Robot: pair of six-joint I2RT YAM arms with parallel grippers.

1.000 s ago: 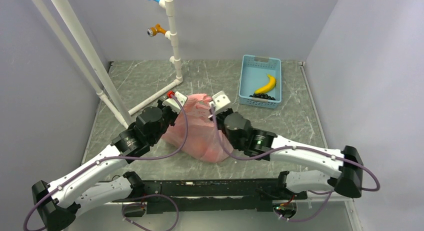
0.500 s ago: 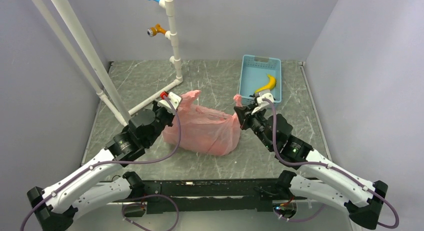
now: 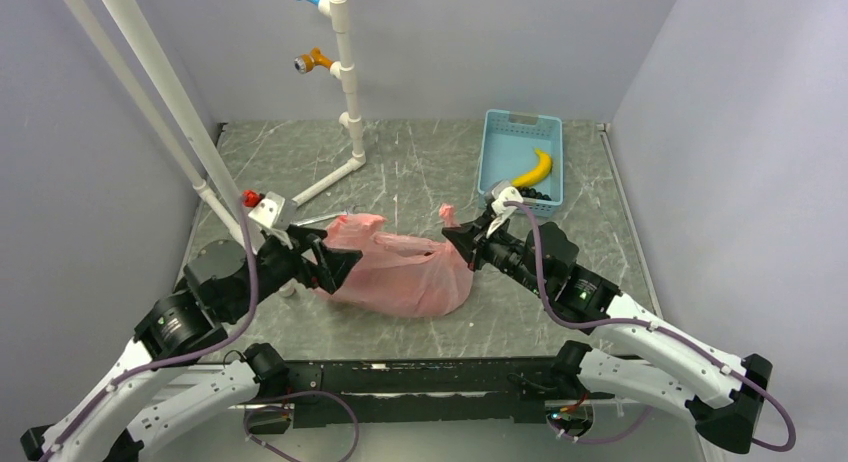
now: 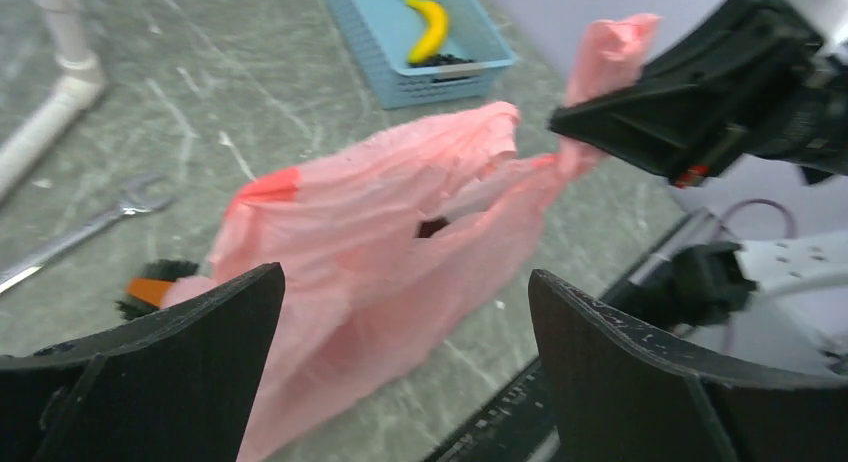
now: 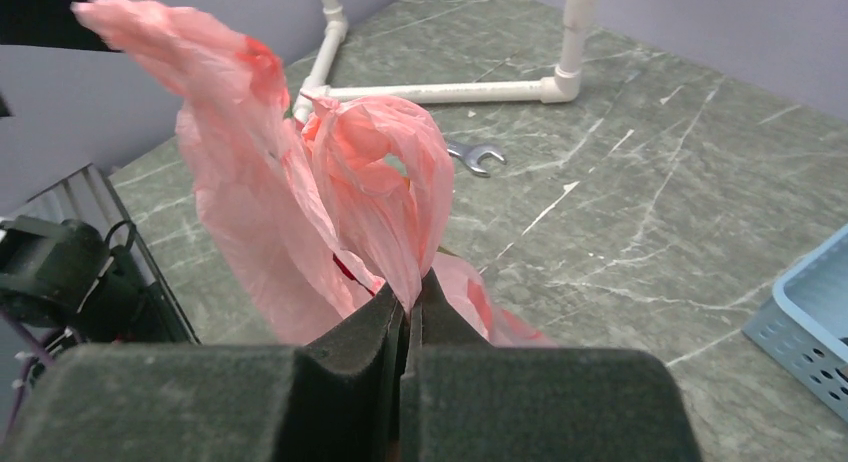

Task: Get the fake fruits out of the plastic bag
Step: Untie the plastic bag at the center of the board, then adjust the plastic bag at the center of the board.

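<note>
The grey marble table [image 3: 420, 162] carried the plastic bag [image 3: 400, 277] near its centre, a little toward 6 o'clock. Half a second before, the bag had been stretched taut between both claws. Now it had slumped on its 9 o'clock side, where its loop handle lay loose. The blue basket [image 3: 496, 152] sat at 1 o'clock, apart from the bag, and held a banana and dark grapes.

The left gripper [image 3: 335, 264] had just let go. Its jaws stood wide open and empty, drawn back toward 8 o'clock, with the bag just ahead of them. The right gripper [image 5: 408, 307] stayed clamped tight on the 3 o'clock handle, holding it up off the table.

Any other fake fruits were still hidden inside the bag, with only a small dark gap showing in the wrist view. Some were already out, and the freed left claw was probably meant to reach into the mouth.
</note>
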